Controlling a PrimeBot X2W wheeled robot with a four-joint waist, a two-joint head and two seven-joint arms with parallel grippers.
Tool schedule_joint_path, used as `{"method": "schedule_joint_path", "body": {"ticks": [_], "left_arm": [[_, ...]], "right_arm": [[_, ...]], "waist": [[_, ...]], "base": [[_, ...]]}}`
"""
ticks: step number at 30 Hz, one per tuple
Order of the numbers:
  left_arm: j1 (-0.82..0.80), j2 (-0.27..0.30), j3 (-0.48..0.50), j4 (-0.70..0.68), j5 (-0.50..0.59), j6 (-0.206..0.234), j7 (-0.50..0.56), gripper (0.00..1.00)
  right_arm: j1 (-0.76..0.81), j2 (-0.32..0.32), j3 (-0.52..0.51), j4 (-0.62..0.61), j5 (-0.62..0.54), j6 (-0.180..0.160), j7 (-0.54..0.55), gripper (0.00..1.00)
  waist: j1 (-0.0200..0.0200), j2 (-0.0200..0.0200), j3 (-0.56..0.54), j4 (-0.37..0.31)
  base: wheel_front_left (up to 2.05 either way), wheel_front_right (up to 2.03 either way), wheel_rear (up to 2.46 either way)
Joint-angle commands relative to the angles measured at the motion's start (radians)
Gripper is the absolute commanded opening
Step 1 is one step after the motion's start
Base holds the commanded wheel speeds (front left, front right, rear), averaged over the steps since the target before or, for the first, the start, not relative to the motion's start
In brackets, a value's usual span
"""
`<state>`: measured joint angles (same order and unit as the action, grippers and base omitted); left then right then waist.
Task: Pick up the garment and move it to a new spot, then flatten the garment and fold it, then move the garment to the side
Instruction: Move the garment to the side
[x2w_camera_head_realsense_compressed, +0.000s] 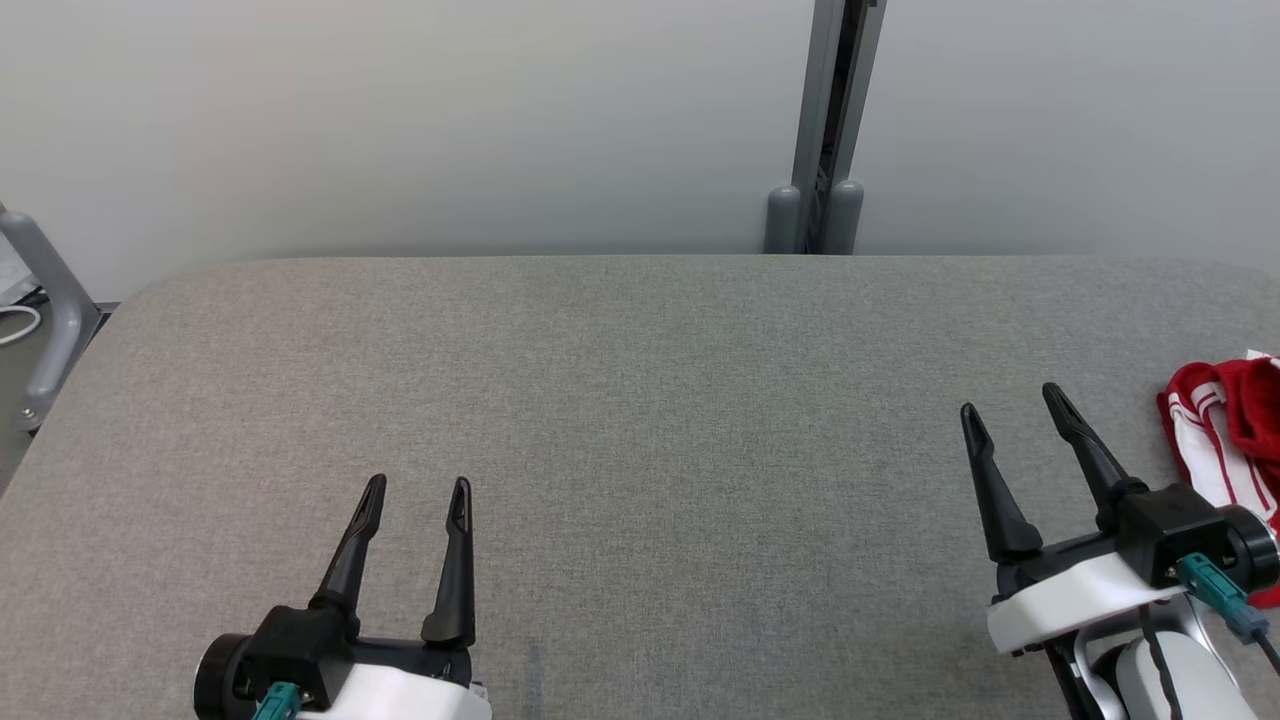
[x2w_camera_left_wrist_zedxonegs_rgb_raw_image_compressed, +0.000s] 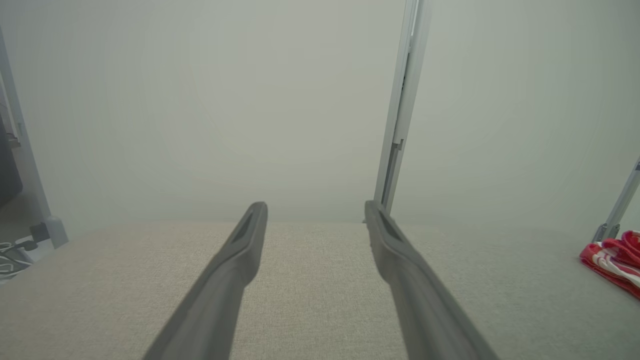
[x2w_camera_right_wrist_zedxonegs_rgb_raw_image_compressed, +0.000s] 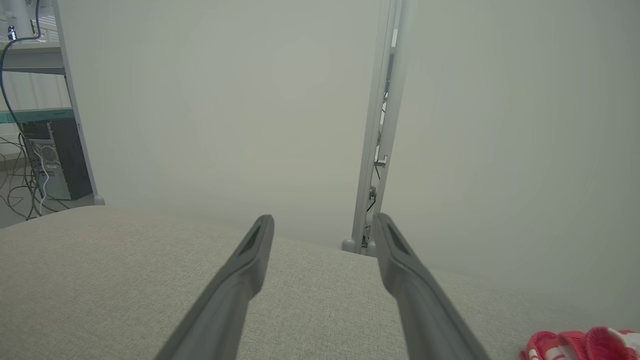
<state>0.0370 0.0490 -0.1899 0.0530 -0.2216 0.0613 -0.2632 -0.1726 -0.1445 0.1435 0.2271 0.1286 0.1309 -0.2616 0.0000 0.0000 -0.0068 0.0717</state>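
**Item 1: left gripper** (x2w_camera_head_realsense_compressed: 418, 485). It sits low at the near left. The fingers are spread as wide as they go, with nothing between them.

**Item 2: right gripper** (x2w_camera_head_realsense_compressed: 1010, 400). It sits at the near right. The fingers are equally wide apart and empty, with the tips slanting toward the wall.

**Item 3: garment** (x2w_camera_head_realsense_compressed: 1225, 430). It is red and white and lies in bunched layers at the far right of the table, just beside the right wrist. The border of the head view cuts part of it off.

**Item 4: table** (x2w_camera_head_realsense_compressed: 640, 330). It has a grey fabric top.

**Status.** You can read this two ways: a heap at the side waiting to be fetched, or a folded piece already set aside. The pictures do not settle which.

**Hazards.**
- The right wrist sits very near the garment, so a sideways swing could brush it and disturb its layers.
- It could also be pushed off the table if the edge is close there, which you cannot see.
- If you grasp it, a pinch may catch only the top layer and drag the rest open.
- Its hidden part makes its outline hard to judge.
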Motion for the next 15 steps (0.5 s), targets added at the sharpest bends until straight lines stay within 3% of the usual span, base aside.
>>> {"method": "schedule_joint_path", "body": {"ticks": [1,15], "left_arm": [[-0.003,0.004,0.001,0.002,0.005,-0.004,0.0,1.0],[-0.014,0.004,0.011,0.027,-0.011,-0.005,0.0,1.0]], "right_arm": [[0.001,-0.007,0.003,0.001,0.008,0.0,-0.005,1.0],[-0.003,-0.008,0.009,0.008,0.02,0.0,-0.005,1.0]], "waist": [[0.0,0.0,0.001,0.0],[0.0,0.0,0.002,-0.006]], "base": [[0.0,0.0,0.0],[0.0,0.0,0.0]]}}
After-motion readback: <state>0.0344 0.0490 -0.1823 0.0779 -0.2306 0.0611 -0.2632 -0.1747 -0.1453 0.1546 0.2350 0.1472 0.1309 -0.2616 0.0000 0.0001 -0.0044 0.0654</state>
